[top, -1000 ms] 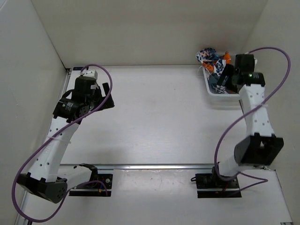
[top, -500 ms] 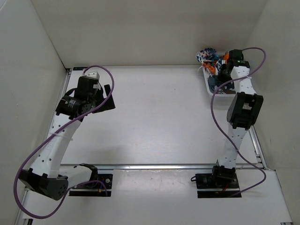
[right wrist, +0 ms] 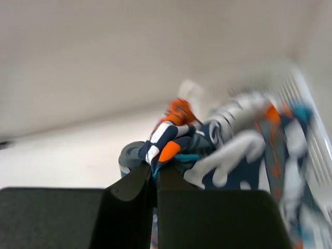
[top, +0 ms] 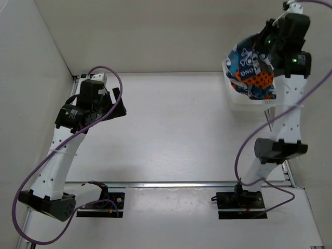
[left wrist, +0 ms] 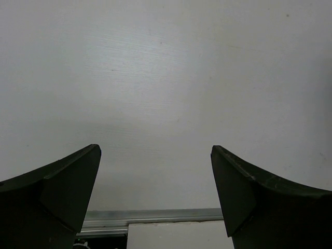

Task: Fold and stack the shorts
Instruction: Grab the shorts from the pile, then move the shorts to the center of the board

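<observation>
- The left gripper (top: 119, 104) hangs over the left side of the table (top: 176, 129), towards the back, well apart from the cloth.
- In the left wrist view this gripper (left wrist: 155, 150) has its jaws spread wide with nothing between them. Only the bare white table (left wrist: 166, 78) shows below, with a metal rail (left wrist: 155, 215) at the bottom edge.
- The middle of the table holds no cloth. The same rail (top: 181, 183) runs across it near the arm bases.
- The shorts (top: 251, 70) hang in the air at the back right corner, bunched into a loose bundle of navy, orange, teal and white print. They are off the table surface.
- The right gripper (top: 261, 45) is raised high at the top of that bundle.
- In the right wrist view, which is blurred, the right gripper (right wrist: 155, 168) has its jaws pressed together on a small fold of the shorts (right wrist: 233, 150), and the rest of the cloth trails off to the right.
- A white basket (top: 239, 105) sits just below the hanging bundle, mostly hidden by it.
</observation>
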